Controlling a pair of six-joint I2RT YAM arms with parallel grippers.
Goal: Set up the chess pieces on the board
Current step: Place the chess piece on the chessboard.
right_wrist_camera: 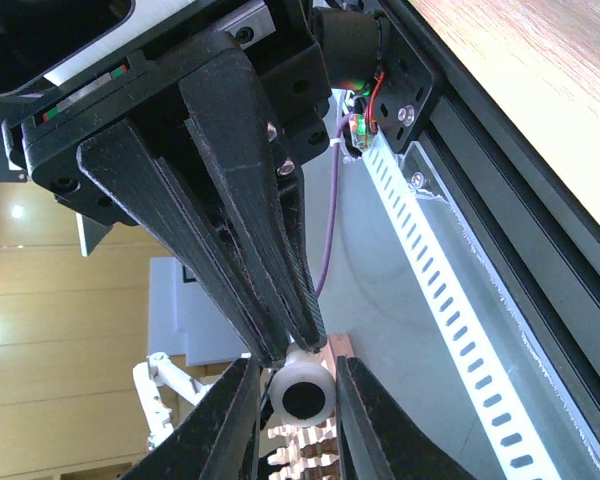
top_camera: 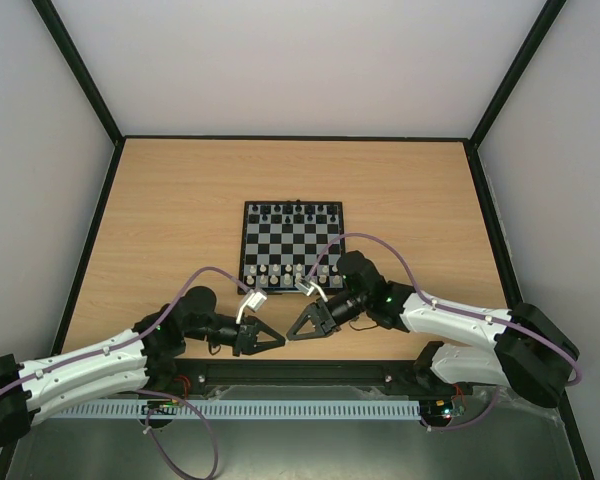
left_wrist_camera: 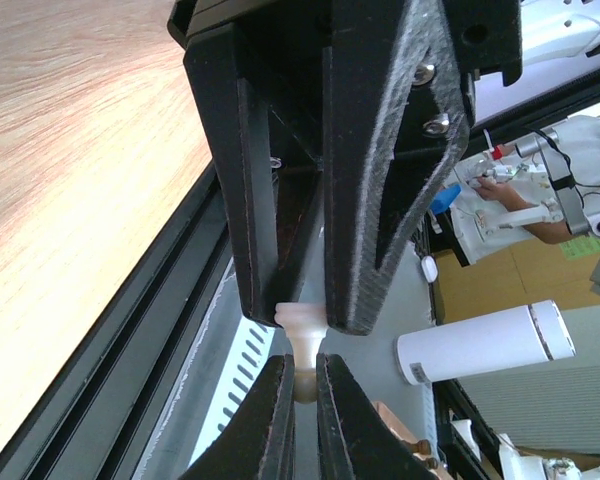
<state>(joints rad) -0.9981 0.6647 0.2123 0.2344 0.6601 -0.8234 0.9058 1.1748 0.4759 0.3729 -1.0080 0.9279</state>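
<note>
Top view: the board (top_camera: 293,243) lies in the middle of the wooden table (top_camera: 170,230). The black pieces (top_camera: 296,211) line its far edge and the white pieces (top_camera: 280,272) stand on its two near rows. Both arms reach inward in front of the board, close to the table's near edge. There the left gripper (top_camera: 279,342) and the right gripper (top_camera: 293,333) meet tip to tip. Whatever sits between them is too small to make out here.

Left wrist view: the left gripper's own fingers (left_wrist_camera: 277,420) rise from the bottom edge, almost pressed together. They pinch the rounded head of a cream piece (left_wrist_camera: 302,338), which is held in the air, off the board. Its wide foot points at the right gripper, whose two big fingers (left_wrist_camera: 380,200) come down from the top and flank that foot.

Right wrist view: the round foot of the cream piece (right_wrist_camera: 302,392), with a dark disc on its underside, sits between the right gripper's fingers (right_wrist_camera: 365,425). They stand narrow, just beside it on each side; whether they press it I cannot tell. The left gripper's fingers (right_wrist_camera: 245,260) come in closed together from above, onto the piece. A white slotted strip (right_wrist_camera: 450,290) runs along the right
</note>
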